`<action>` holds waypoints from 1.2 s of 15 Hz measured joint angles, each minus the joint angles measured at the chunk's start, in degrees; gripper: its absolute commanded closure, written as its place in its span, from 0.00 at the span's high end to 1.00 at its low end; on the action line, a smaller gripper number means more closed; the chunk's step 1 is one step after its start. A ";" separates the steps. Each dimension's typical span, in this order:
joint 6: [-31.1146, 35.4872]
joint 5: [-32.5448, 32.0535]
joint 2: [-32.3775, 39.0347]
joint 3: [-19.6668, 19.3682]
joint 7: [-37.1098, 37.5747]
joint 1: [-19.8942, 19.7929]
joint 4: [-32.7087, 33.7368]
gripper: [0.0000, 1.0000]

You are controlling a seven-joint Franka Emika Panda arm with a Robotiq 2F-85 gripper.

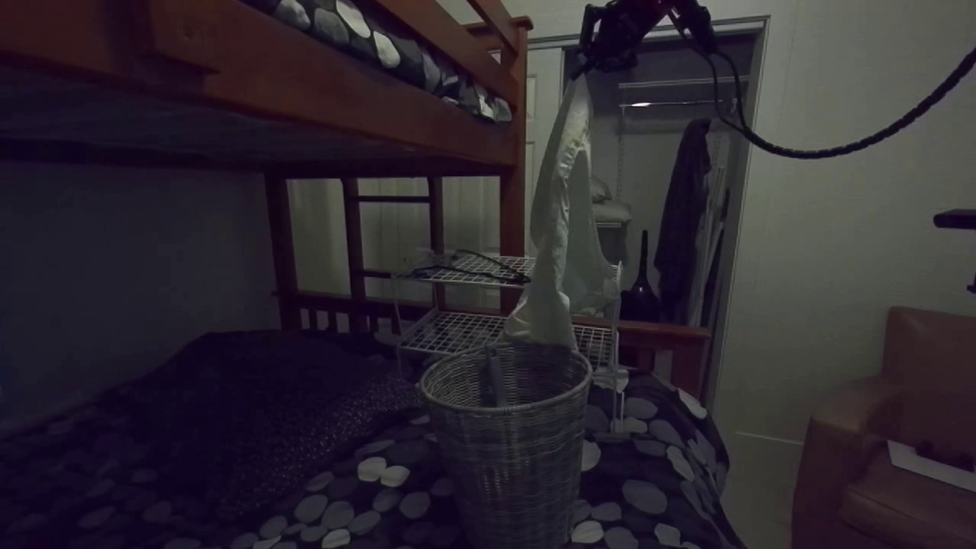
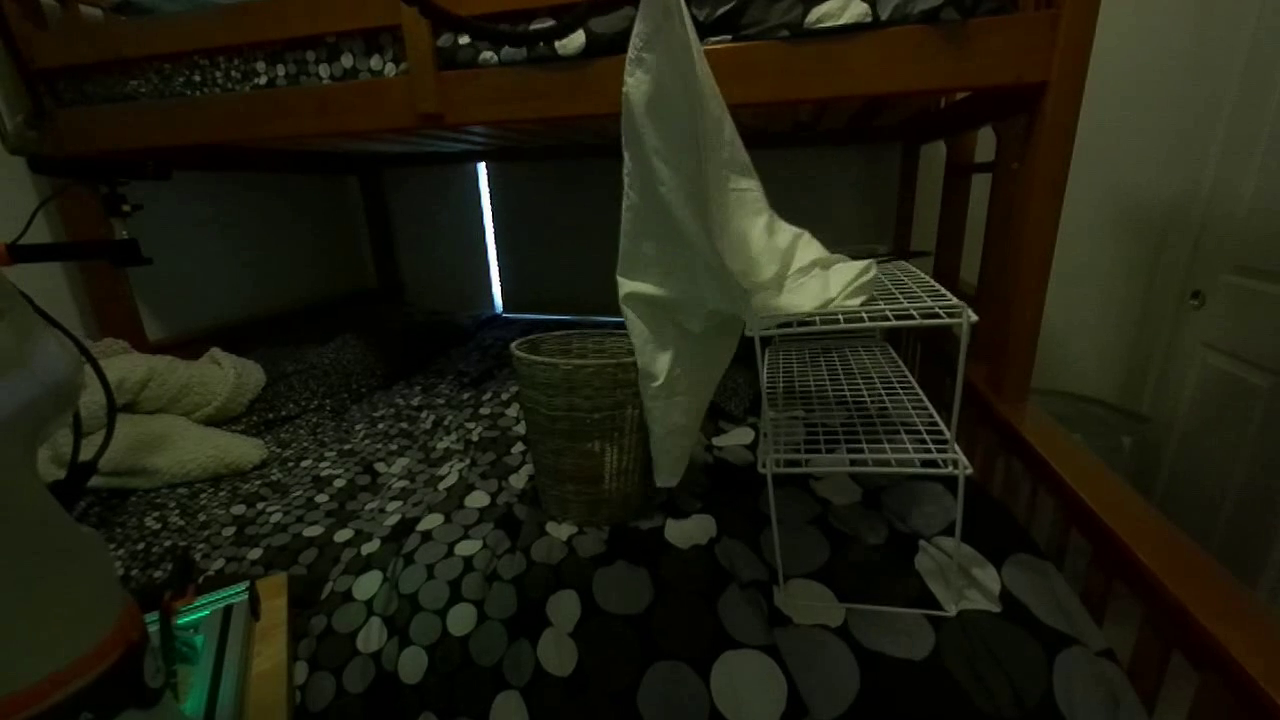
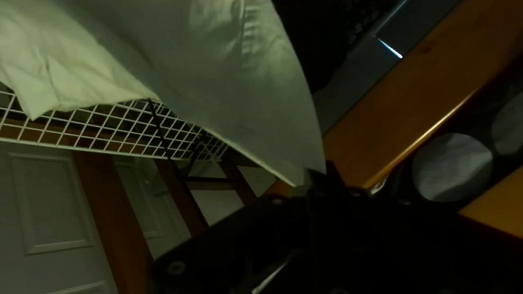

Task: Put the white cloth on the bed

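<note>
The white cloth (image 1: 563, 221) hangs from my gripper (image 1: 584, 70) above the lower bed (image 1: 366, 488). In an exterior view, one part of the cloth (image 2: 685, 230) drapes over the top shelf of the wire rack, and a pointed end hangs between basket and rack. I cannot tell whether that end touches the bed cover (image 2: 480, 570). In the wrist view, the dark gripper (image 3: 314, 179) is shut on a corner of the cloth (image 3: 245, 90). The gripper is out of view in the exterior view that shows the rack from the front.
A wicker basket (image 1: 518, 465) stands on the bed, also seen in an exterior view (image 2: 580, 440). A white wire rack (image 2: 860, 400) stands beside it with a black clothes hanger on top. The upper bunk rail (image 2: 860, 75) runs overhead. A cream blanket (image 2: 180, 420) lies near the robot base.
</note>
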 measured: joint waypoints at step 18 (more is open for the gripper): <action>-20.13 -0.32 10.70 15.73 -8.51 16.32 33.09 0.01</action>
